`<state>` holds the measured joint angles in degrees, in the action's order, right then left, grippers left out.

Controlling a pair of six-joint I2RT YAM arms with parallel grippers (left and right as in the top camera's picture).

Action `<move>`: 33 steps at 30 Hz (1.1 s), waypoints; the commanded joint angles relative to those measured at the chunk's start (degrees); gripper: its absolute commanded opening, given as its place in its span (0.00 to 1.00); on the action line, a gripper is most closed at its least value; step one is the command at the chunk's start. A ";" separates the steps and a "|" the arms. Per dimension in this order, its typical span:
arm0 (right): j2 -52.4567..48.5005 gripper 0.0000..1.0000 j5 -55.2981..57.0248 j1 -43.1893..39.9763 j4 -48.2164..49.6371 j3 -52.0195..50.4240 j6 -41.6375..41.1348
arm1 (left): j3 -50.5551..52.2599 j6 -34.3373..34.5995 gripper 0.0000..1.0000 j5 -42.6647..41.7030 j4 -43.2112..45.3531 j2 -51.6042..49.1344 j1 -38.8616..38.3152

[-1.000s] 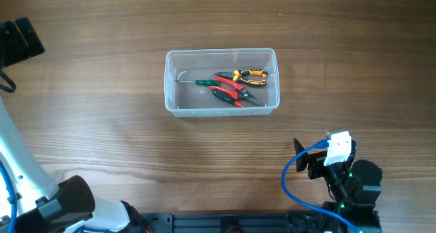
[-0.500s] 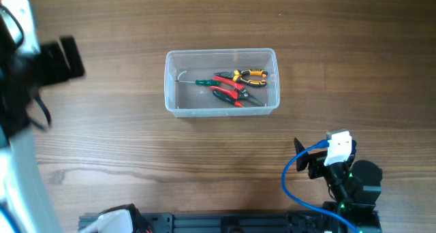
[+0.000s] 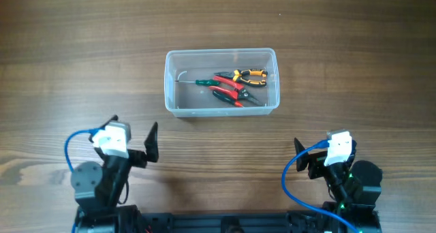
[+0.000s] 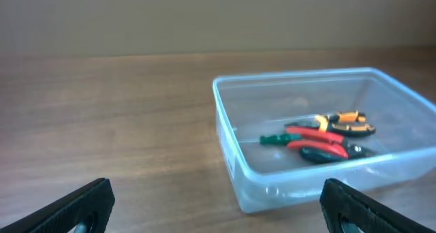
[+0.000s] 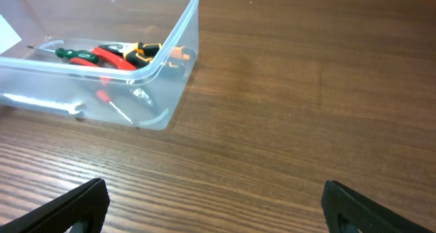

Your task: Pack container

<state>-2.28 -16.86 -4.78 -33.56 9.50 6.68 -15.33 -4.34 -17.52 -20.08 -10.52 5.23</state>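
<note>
Your left gripper [image 4: 218, 209] has swung back from the far left and is still moving, jaws released like the right gripper's. Packing is looking finished. One container [image 3: 221, 52] is sitting mid-table [image 3: 82, 69], holding what look like two pliers [image 3: 238, 84], one red-and-black screwdriver and one green-handled hook [image 3: 194, 80].

The clear, round-cornered rectangular container [image 3: 178, 98] is set upright and uncovered on the bench [image 3: 340, 28]; red-handled pliers [image 3: 228, 83], orange-handled pliers [image 3: 251, 74] and a green-handled tool [image 3: 201, 82] are laid inside.
</note>
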 commanded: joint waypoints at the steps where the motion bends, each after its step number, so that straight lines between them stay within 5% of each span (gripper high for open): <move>1: 0.42 1.00 0.33 0.33 0.07 -0.24 -0.70 | 2.80 0.11 1.00 -1.29 -0.46 4.92 -0.28; 13: 0.42 1.00 0.33 0.33 0.07 -0.24 -0.68 | 7.93 0.13 1.00 12.74 -5.25 10.36 -8.39; 33: 0.42 1.00 0.33 0.33 0.07 -0.24 -0.70 | 7.93 0.13 1.00 12.68 -5.25 10.34 -8.35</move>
<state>-2.28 -16.86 -4.78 -33.58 9.50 6.68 -7.90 -4.34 -5.39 -25.47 -0.84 -2.74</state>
